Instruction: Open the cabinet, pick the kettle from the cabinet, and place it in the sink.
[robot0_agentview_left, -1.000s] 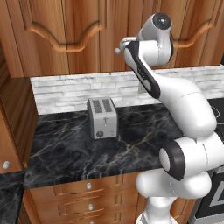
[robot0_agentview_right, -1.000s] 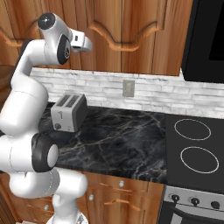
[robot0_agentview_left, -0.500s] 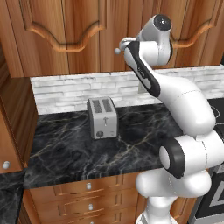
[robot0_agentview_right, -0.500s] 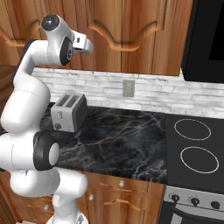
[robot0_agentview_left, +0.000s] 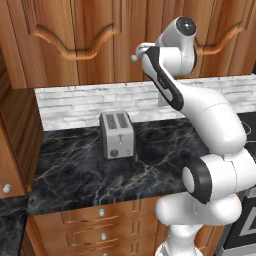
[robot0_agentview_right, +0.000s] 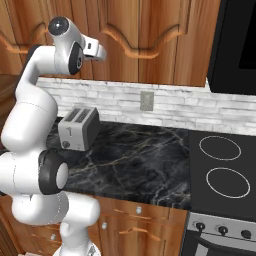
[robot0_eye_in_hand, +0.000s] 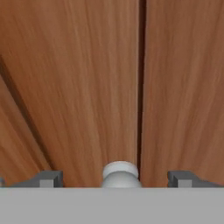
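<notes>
The cabinet (robot0_agentview_left: 75, 40) is a reddish-brown wall unit with arched door panels, and both doors are closed. In the hand view its two doors meet at a dark seam (robot0_eye_in_hand: 141, 87), and a round silver knob (robot0_eye_in_hand: 120, 174) sits on the left door beside the seam. My gripper (robot0_eye_in_hand: 116, 178) is right up at this knob, open, with one fingertip (robot0_eye_in_hand: 46, 178) on each side and a clear gap to the knob. From the base, the gripper (robot0_agentview_left: 140, 51) (robot0_agentview_right: 100, 52) is raised against the cabinet front. The kettle is hidden and the sink is out of view.
A silver toaster (robot0_agentview_left: 116, 134) (robot0_agentview_right: 78, 128) stands on the black marble counter (robot0_agentview_left: 150, 170) below the hand. A white brick backsplash carries a wall outlet (robot0_agentview_right: 146, 100). A black stovetop (robot0_agentview_right: 220, 165) lies to the right, and drawers (robot0_agentview_left: 102, 212) run under the counter.
</notes>
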